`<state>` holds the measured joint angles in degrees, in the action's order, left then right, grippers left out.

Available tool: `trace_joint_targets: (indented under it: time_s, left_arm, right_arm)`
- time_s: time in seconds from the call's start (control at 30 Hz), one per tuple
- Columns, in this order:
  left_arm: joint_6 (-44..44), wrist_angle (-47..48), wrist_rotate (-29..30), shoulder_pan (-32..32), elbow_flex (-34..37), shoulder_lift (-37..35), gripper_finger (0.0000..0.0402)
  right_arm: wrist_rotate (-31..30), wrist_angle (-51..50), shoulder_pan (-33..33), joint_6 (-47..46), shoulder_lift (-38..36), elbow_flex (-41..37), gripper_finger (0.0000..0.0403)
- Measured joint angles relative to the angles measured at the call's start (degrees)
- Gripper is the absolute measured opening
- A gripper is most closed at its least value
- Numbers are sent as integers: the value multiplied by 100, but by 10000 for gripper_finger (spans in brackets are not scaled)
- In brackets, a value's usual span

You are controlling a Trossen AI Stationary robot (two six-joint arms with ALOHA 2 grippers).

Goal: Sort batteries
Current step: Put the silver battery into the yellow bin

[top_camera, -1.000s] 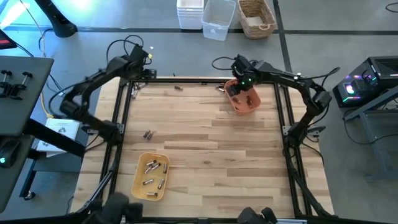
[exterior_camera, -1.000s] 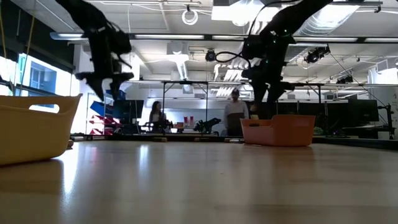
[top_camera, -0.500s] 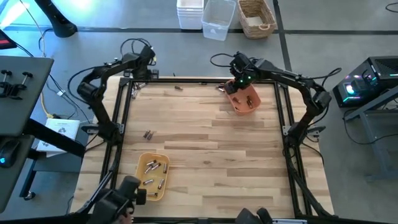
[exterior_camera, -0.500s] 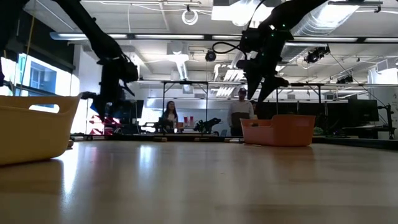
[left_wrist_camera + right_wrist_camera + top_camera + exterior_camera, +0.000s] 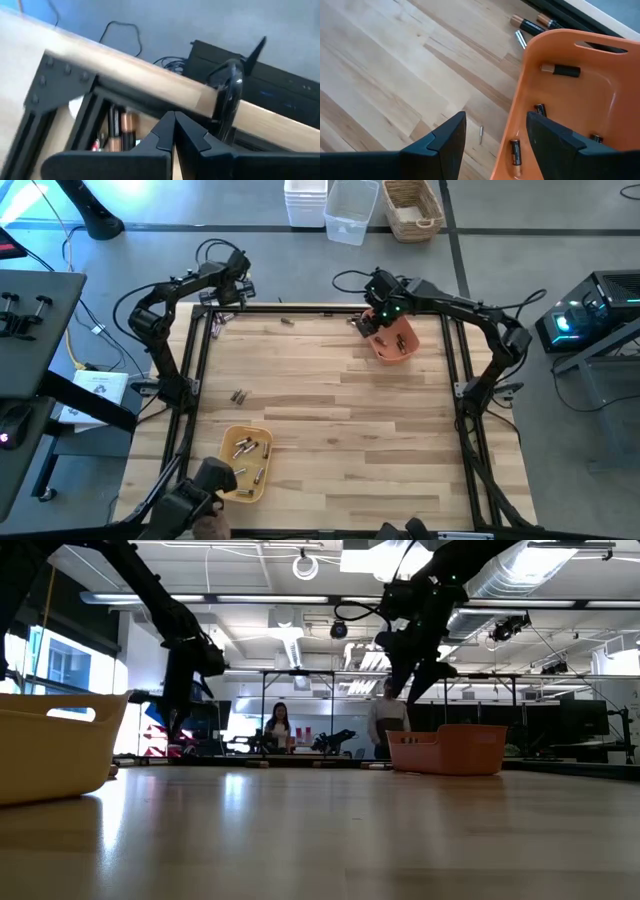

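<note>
My left gripper [image 5: 173, 119] is shut with nothing between its fingers. It hangs over the black frame's far left corner [image 5: 212, 308], with a few batteries [image 5: 121, 131] lying just inside that corner [image 5: 215, 328]. My right gripper [image 5: 495, 131] stands open above the left rim of the orange tray [image 5: 392, 342], which holds several batteries [image 5: 561, 70]. More batteries lie loose on the table [image 5: 238, 395], [image 5: 288, 322], [image 5: 530, 24]. The yellow tray [image 5: 245, 463] near the front left holds several more.
Black frame rails [image 5: 455, 360] run round the wooden table. White bins and a wicker basket [image 5: 412, 208] stand beyond the far edge. A person shows at the near left edge [image 5: 200, 492], beside the yellow tray. People stand in the room behind [image 5: 278, 725].
My left gripper has come down toward the frame's far left corner, rolled about its own axis and shut. My right gripper has risen a little over the orange tray's left rim and stays open.
</note>
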<state>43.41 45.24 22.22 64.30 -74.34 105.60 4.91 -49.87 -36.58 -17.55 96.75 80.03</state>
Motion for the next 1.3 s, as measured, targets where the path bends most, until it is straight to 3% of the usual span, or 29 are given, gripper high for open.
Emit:
trace_joint_targets:
  time_s: [0.1,0.23,0.43,0.57,0.73,0.83,1.1,1.3]
  left_arm:
    - [413,132,15,-37,43,-2,0]
    - [148,246,22,-49,45,-33,0]
    - [-1403,446,-125,-195,-196,-94,0]
    - [-1988,532,-196,-112,-353,-94,0]
    - [-2175,1106,-877,159,-405,-28,0]
    - [-2074,1210,-985,133,-425,111,0]
    - [-1658,1160,-781,56,-593,549,0]
    - [-2020,1401,-984,101,-654,536,20]
  right_arm:
    - [-3,-1,20,132,0,0,202]
    - [-12,118,22,319,0,0,202]
    - [-15,304,8,519,0,0,202]
    - [-9,391,-86,406,2,0,202]
    - [41,480,-291,48,2,0,202]
    - [260,591,-431,177,2,0,202]
    - [1290,702,-724,652,2,0,202]
    - [1415,671,-732,1347,2,0,202]
